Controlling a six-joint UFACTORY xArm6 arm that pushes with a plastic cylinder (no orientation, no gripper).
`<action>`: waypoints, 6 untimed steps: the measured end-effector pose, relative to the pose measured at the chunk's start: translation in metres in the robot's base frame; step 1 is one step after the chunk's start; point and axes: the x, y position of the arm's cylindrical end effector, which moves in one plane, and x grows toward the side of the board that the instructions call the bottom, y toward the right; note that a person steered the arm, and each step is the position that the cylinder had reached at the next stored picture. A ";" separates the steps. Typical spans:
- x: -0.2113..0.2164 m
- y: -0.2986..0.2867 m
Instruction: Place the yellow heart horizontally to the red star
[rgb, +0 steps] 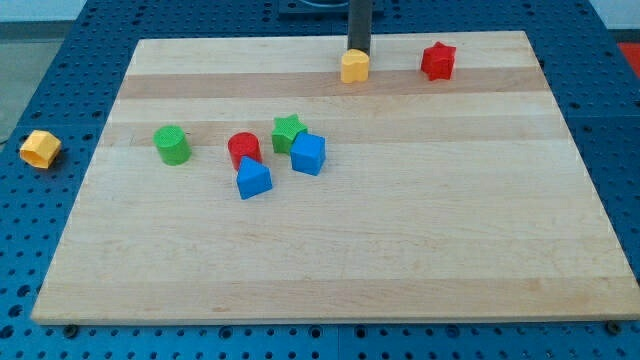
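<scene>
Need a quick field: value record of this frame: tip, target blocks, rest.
tip: my tip at the top edge of the yellow heart
red star: right of heart, apart, roughly level
cluster: green star, red cylinder, blue cube, blue block
green cylinder: left of cluster
off board: yellow block

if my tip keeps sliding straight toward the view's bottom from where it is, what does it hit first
My tip sits just above the yellow heart, seemingly touching it, so the heart comes first. The red star lies off that line, to the view's right.
</scene>
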 end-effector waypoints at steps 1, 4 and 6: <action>-0.002 -0.016; 0.061 -0.034; 0.059 -0.005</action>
